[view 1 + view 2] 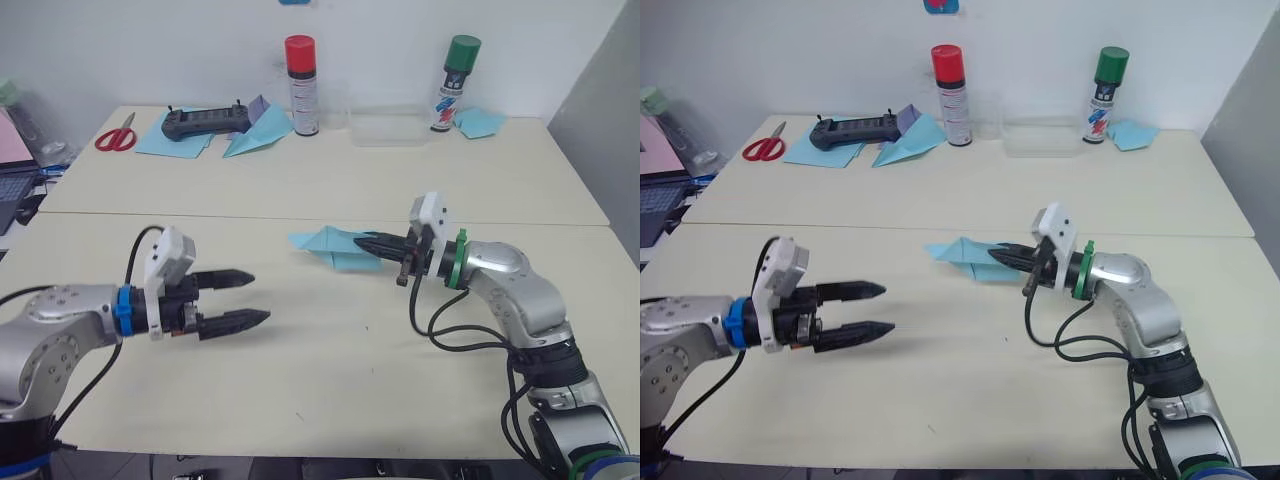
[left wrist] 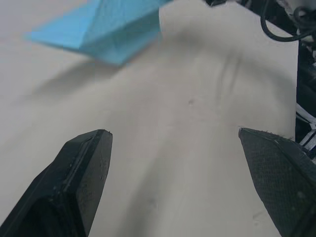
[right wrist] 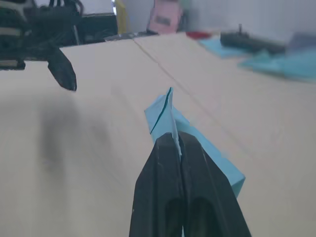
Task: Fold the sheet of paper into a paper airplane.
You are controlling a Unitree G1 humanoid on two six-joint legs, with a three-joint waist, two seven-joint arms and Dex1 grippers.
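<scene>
Mid-table, right fingers clamp the paper airplane; left fingers gape, touching nothing.

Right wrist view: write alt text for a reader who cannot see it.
The right hand, fingers closed, pinches an upright flap of the folded light blue paper airplane on the beige table. Beyond it hovers the left hand's black fingertip.

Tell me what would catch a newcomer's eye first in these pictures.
Probably the light blue paper airplane at mid-table, pinched in the right gripper, whose fingers are shut on it. Opposite it, the left gripper hovers with fingers open. At the back, a red-capped spray can and a green-capped one stand out.
</scene>
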